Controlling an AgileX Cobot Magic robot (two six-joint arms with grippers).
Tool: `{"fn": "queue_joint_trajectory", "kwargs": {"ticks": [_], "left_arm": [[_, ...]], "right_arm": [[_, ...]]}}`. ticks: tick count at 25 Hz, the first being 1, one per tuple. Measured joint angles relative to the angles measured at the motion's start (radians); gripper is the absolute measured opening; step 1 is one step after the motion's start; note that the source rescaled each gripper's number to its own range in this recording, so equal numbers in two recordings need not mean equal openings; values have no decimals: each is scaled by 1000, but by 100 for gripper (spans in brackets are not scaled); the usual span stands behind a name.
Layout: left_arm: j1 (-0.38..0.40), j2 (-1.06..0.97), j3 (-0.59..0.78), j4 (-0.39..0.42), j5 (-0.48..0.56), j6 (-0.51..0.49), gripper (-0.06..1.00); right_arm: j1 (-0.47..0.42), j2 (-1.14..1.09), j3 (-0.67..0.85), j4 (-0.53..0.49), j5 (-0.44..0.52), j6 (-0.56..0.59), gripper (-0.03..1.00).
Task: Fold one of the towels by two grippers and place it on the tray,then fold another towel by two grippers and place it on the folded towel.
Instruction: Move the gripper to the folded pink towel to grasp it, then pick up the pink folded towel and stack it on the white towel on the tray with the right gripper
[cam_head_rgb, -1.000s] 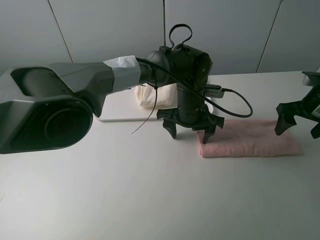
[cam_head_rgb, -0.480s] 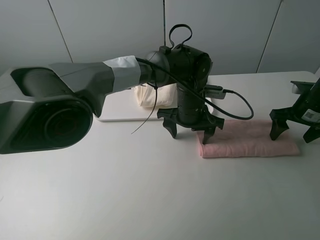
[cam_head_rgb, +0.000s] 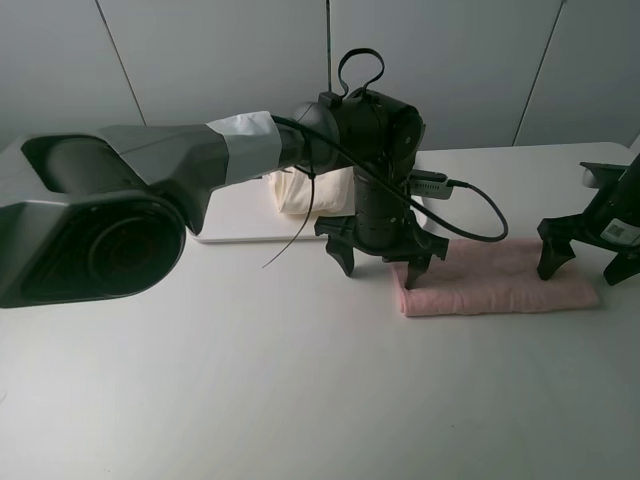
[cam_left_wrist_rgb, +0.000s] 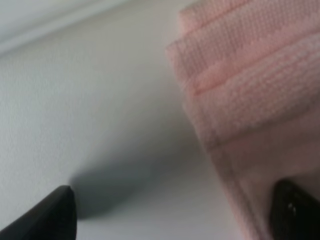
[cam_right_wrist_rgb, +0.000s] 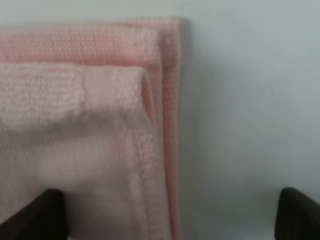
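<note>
Currently the left gripper (cam_head_rgb: 385, 262) and right gripper (cam_head_rgb: 582, 265) stand spread wide, each straddling one end of the pink towel (cam_head_rgb: 490, 285), grasping nothing.

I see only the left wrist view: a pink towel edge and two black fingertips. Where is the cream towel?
Observer: The cream towel lies on the white tray, behind the left gripper.
Operator: Where is the right gripper?
Observer: The right gripper hangs open across the other end of the pink towel, one fingertip above towel, one above the table.
Operator: Is the pink towel on the tray?
Observer: No, it lies on the table as a long folded strip, beside the tray.
</note>
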Motion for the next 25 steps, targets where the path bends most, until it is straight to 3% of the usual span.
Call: {"fn": "queue_joint_trajectory", "kwargs": {"ticks": [4,13,25], "left_arm": [[0,0,0,0,0,0,100],[0,0,0,-6,0,0,100],[0,0,0,-6,5,6,100]], "right_arm": [[0,5,5,12,-8,0,80],[4,19,5,95,6,-4,7],[2,15,8,177,30,-122,4]]}}
